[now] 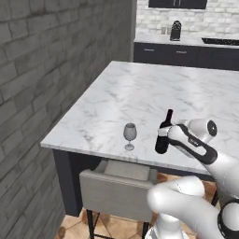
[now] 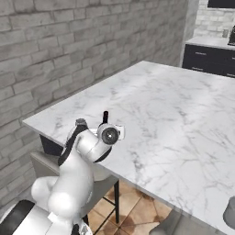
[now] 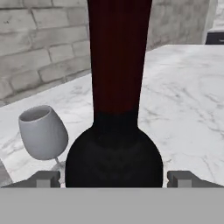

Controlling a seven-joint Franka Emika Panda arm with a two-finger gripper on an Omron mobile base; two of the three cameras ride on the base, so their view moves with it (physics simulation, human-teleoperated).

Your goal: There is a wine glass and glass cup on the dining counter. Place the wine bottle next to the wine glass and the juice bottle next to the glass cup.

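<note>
The tall dark wine bottle point(image 1: 163, 135) point(image 3: 116, 87) stands upright on the white marble dining counter point(image 1: 140, 88) near its front edge. The clear stemmed wine glass point(image 1: 130, 133) point(image 3: 43, 131) stands just to its left. My gripper point(image 1: 165, 132) point(image 3: 113, 179) straddles the bottle's shoulder, open, with a narrow gap between each fingertip and the glass. In the right base view the arm hides most of the bottle; only its neck point(image 2: 105, 115) shows. A grey tumbler, apparently the glass cup point(image 2: 231, 213), is cut off at the lower right corner. The juice bottle is out of view.
A grey chair point(image 1: 116, 186) is tucked under the counter's front edge, below the glass. A brick wall point(image 1: 37, 70) runs along the left. Dark cabinets with a dark appliance point(image 1: 176, 30) line the back wall. Bare marble point(image 2: 174, 114) spreads beyond and to the right of the bottle.
</note>
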